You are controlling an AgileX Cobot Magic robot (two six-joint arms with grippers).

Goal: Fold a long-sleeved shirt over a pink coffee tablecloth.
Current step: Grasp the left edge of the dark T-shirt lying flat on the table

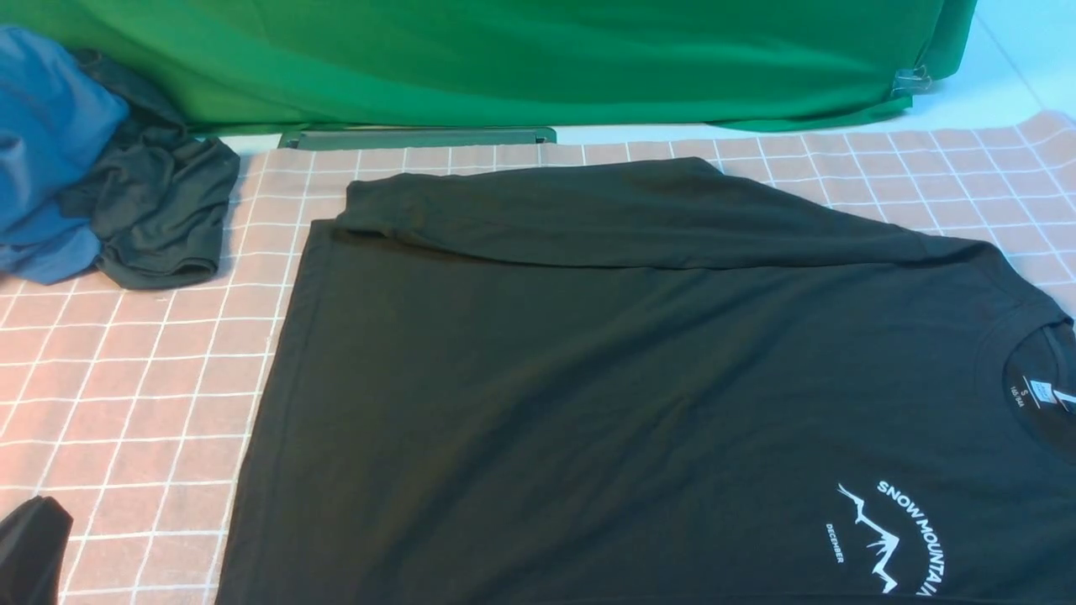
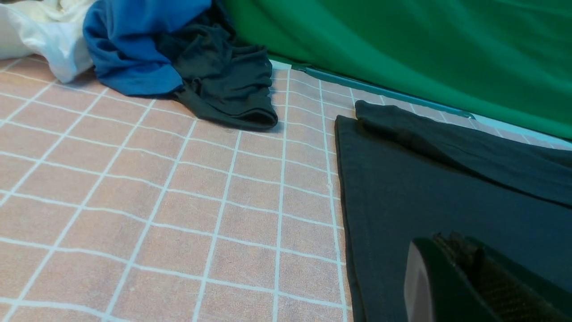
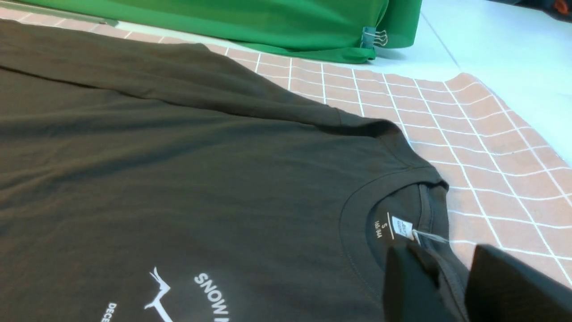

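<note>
On the pink coffee tablecloth (image 1: pixel 126 378) the long-sleeved shirt (image 1: pixel 588 378) lies flat, hem (image 1: pixel 256 437) twd left edge, collar (image 3: pixel 357 210) twd right. The far sleeve (image 1: pixel 588 210) already lies over the body, so near-side fold looks next & needs a grip. At the collar, right gripper (image 3: pixel 447 273) fingers (image 3: pixel 406 286) stand apart clear of the rim, unclamped; left gripper (image 1: pixel 34 546) closed, empty, near the hem.

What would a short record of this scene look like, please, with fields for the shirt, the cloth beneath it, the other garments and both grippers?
Shirt: black long-sleeved shirt, lying flat, print up, collar toward the robot's right; far sleeve folded across the body.
Surface: pink checked tablecloth.
Other garments: blue garment and dark grey-green garment, bunched at far left.
Backdrop: green cloth.
Left gripper: shut, over the tablecloth, off the shirt.
Right gripper: jaws apart, hovering clear of the collar edge.
</note>
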